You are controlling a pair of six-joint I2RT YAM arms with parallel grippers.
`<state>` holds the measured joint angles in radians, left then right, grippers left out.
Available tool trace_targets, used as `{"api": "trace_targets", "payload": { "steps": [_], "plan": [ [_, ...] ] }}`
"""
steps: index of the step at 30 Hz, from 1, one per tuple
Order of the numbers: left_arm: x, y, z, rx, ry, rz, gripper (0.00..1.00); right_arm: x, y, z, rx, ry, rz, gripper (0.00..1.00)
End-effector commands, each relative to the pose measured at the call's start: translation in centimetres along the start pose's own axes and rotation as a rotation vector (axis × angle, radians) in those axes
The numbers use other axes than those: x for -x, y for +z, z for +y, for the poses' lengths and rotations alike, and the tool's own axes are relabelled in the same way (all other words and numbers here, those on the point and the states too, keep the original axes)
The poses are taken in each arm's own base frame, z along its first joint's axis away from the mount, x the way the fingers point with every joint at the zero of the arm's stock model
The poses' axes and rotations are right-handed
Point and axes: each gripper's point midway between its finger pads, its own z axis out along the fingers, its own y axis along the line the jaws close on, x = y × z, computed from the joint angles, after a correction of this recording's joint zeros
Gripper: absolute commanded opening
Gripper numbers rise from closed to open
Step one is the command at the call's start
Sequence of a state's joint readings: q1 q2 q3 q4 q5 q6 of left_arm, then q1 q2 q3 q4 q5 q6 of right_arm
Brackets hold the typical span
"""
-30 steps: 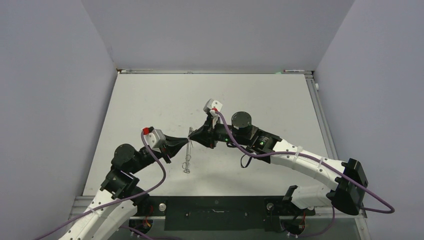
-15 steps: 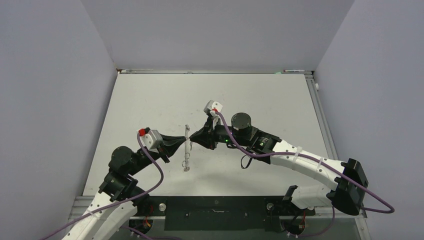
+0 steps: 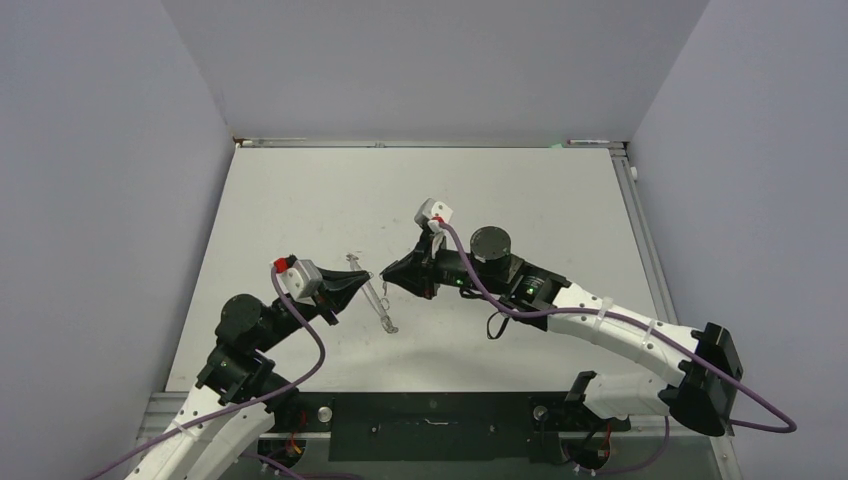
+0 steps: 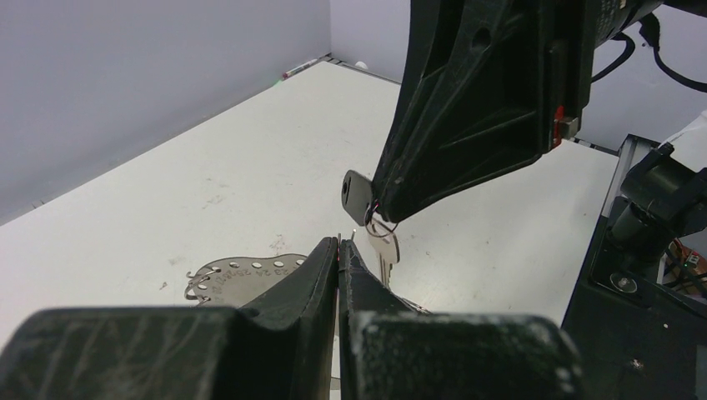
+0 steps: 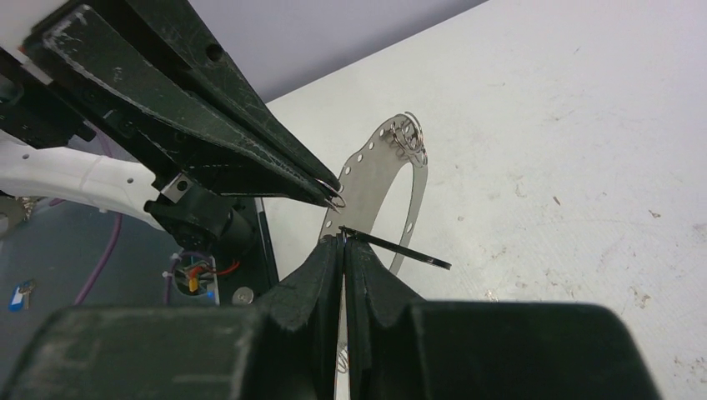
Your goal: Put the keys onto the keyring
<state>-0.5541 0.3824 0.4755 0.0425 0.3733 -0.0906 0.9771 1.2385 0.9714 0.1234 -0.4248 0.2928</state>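
Observation:
The keyring (image 3: 372, 296) is a thin silver oval hoop with holes and small loops along its rim. It is held up off the table and tilted. My left gripper (image 3: 361, 284) is shut on one of its small loops, as the left wrist view shows (image 4: 338, 243), with the hoop (image 4: 242, 271) behind the fingers. My right gripper (image 3: 385, 283) is shut on the key. In the left wrist view the key's black head (image 4: 357, 193) and silver blade (image 4: 386, 252) hang from the right fingertips (image 4: 392, 204), just above my left tips. In the right wrist view my right gripper (image 5: 343, 242) holds the key edge-on (image 5: 400, 250) against the hoop (image 5: 371, 171).
The white table (image 3: 300, 200) has grey walls on three sides. A black base rail (image 3: 430, 415) runs along the near edge. Purple cables loop over both arms. Both gripper tips meet near the table's middle.
The hoop has tilted: its top swung left and its bottom swung right. The right wrist shifted slightly right and back. Both grippers have stayed shut.

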Motion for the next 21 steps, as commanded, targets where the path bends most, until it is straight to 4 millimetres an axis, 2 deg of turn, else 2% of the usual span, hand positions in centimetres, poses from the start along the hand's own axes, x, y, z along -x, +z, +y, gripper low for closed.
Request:
{"api": "trace_targets", "payload": {
  "steps": [1, 5, 21],
  "plan": [
    [1.9, 0.1, 0.2, 0.009, 0.038, -0.072, 0.00, 4.5, -1.3, 1.9, 0.036, -0.038, -0.152, 0.05],
    [2.0, 0.1, 0.2, 0.007, 0.038, -0.073, 0.00, 5.3, -1.4, 2.5, 0.064, -0.040, -0.167, 0.05],
    [1.8, 0.2, 0.1, -0.002, 0.034, -0.068, 0.00, 4.2, 0.3, 2.2, 0.082, -0.029, -0.135, 0.05]
  ]
}}
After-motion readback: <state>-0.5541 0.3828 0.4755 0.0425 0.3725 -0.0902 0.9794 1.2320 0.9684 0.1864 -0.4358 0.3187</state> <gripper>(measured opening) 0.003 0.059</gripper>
